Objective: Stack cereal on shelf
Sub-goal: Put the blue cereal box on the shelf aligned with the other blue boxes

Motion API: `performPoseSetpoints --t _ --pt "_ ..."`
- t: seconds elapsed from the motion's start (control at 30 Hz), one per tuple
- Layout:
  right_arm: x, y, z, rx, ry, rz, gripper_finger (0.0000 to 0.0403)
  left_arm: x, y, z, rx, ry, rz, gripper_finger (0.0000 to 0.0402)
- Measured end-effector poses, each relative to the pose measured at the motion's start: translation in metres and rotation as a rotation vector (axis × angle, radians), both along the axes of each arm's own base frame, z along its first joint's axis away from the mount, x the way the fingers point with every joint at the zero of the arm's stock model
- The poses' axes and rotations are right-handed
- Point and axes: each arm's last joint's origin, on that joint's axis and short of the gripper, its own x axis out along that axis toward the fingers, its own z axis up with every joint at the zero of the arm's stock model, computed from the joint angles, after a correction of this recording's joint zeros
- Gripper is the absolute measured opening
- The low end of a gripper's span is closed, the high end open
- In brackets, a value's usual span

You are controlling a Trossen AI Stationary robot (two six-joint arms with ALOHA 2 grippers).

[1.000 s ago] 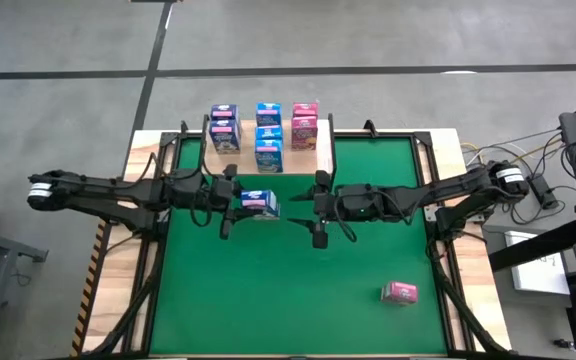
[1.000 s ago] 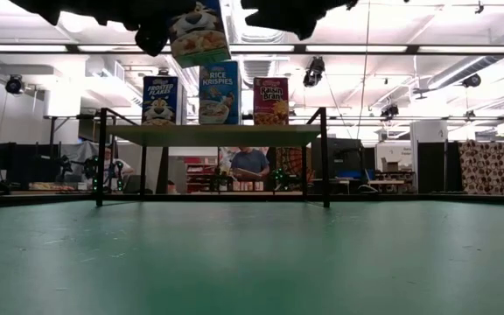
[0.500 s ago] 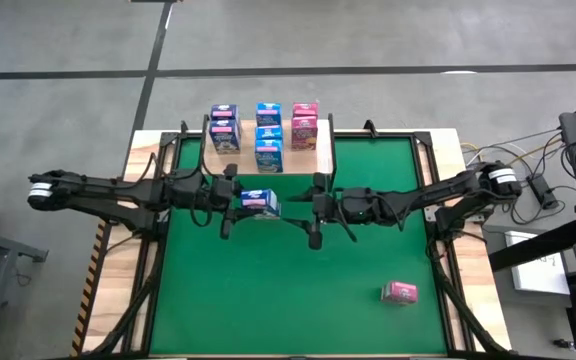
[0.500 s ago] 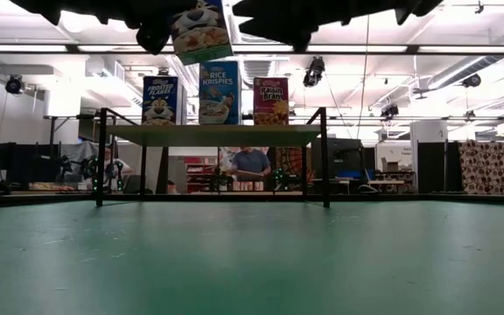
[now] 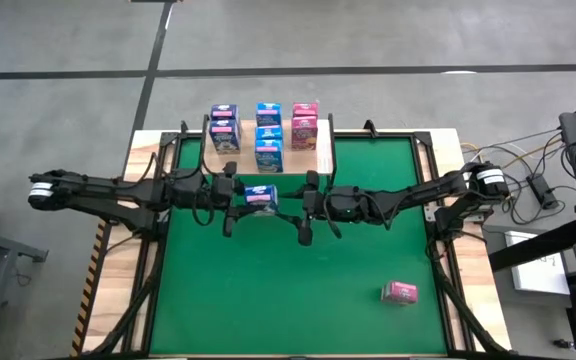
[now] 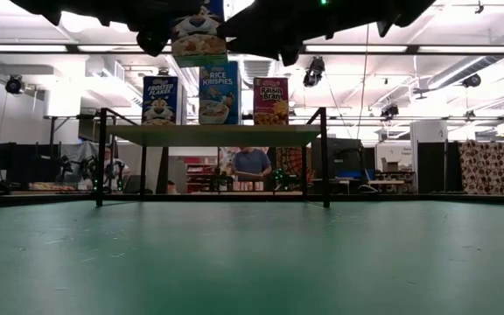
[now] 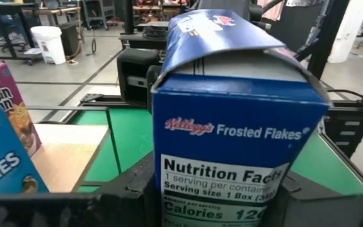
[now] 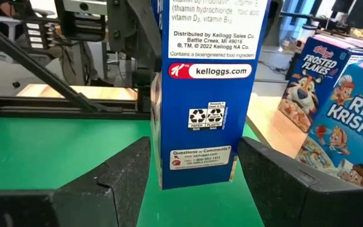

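My left gripper (image 5: 236, 202) is shut on a blue Frosted Flakes cereal box (image 5: 260, 198), held high above the green mat; the box also shows in the low view (image 6: 198, 35). My right gripper (image 5: 304, 210) is open, and its fingers stand on either side of the box's right narrow side (image 8: 210, 94). The wooden shelf (image 5: 320, 152) stands at the far edge on black legs (image 6: 324, 157). It carries white-purple (image 5: 224, 128), blue (image 5: 268, 135) and pink (image 5: 304, 125) boxes. One pink box (image 5: 400, 292) lies on the mat at the near right. My left gripper pinches the box between its two fingers (image 7: 134, 189), one on each broad face (image 7: 162, 157), beside the nutrition panel. The fingers come level from the table's left. The box is upright and lifted clear of the mat. My right gripper: I cannot tell whether its fingers (image 8: 128, 167) touch the box.
The green mat (image 5: 268, 290) has free room at its near side. Black frame rails (image 5: 148, 260) run along both of its sides. Cables and equipment (image 5: 558, 180) sit beyond the table's right edge. A person (image 6: 250, 162) shows in the room behind the shelf.
My right gripper has moved toward the table's left, up to the box in my left gripper, and its open fingers now flank the box. The box was tilted and has come more upright in the left gripper's hold.
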Motion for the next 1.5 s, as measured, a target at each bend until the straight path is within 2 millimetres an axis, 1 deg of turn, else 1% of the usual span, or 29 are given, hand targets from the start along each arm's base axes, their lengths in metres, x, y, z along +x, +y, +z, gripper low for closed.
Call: performPoseSetpoints --t 0.07,0.2,0.43,0.67,0.77,1.1,1.23,1.5 --pt "0.0004 -0.0008 -0.0004 0.0 -0.001 -0.004 0.0231 0.0 0.0001 0.0001 0.0 -0.001 0.002 0.0149" --pt "0.0003 -0.0024 0.0012 -0.03 -0.007 -0.074 0.0229 0.0004 0.0002 0.0005 0.009 -0.007 0.003 0.0149" --pt "-0.0001 -0.0025 0.0026 -0.037 -0.012 -0.073 0.0226 0.0004 0.0001 0.0006 0.018 -0.008 0.0 0.0149" --pt "0.0003 -0.0019 0.0038 -0.027 -0.023 0.006 0.0225 0.0003 -0.0006 -0.0002 0.031 0.001 -0.017 0.0149" --pt "0.0004 -0.002 0.0042 -0.042 -0.026 0.011 0.0222 0.0003 -0.0006 -0.0002 0.031 0.0 -0.016 0.0149" --pt "0.0004 -0.002 0.0049 -0.057 -0.031 0.011 0.0178 0.0003 -0.0002 -0.0001 0.026 0.0 -0.005 0.0151" --pt "0.0004 -0.002 0.0049 -0.051 -0.032 0.011 0.017 0.0003 -0.0001 -0.0001 0.026 0.0 -0.003 0.017" --pt "-0.0003 -0.002 0.0048 -0.049 -0.022 0.011 0.0167 -0.0021 0.0001 0.0013 0.031 0.015 -0.001 0.0239"
